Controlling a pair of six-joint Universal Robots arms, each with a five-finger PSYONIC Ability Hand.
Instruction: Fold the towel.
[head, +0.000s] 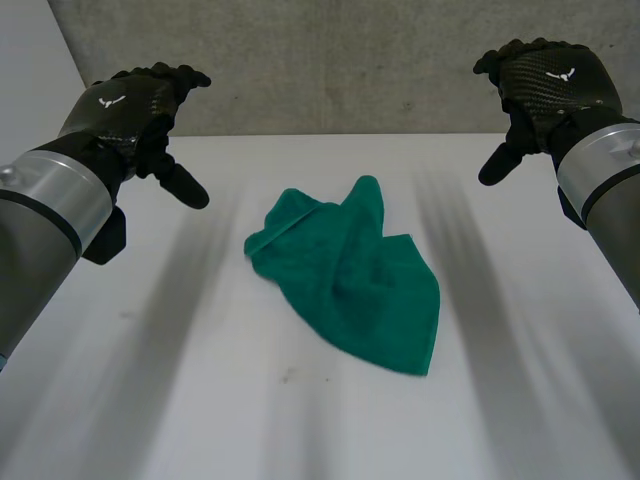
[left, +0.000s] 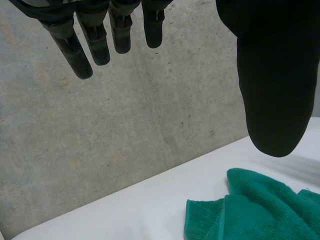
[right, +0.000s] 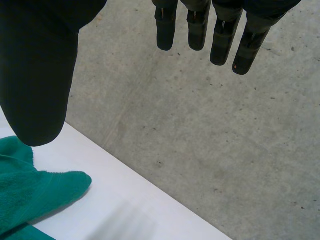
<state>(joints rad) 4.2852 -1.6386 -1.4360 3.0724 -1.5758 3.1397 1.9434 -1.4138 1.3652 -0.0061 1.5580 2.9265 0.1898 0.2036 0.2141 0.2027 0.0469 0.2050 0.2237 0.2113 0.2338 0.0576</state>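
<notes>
crumpled green cloth towel (head: 350, 280): middle of flat white table (head: 180, 400), not folded | black L hand (head: 130, 115): at towel's 10 o'clock, fingers loose, holds nothing | black R hand (head: 545, 85): at 2 o'clock, fingers loose, holds nothing

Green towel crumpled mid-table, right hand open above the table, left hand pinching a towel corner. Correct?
Not quite. The left hand pinches nothing: the left wrist view shows its fingers straight, apart from the thumb and clear of the towel. It is open above the table, like the right hand. The rest holds.
</notes>
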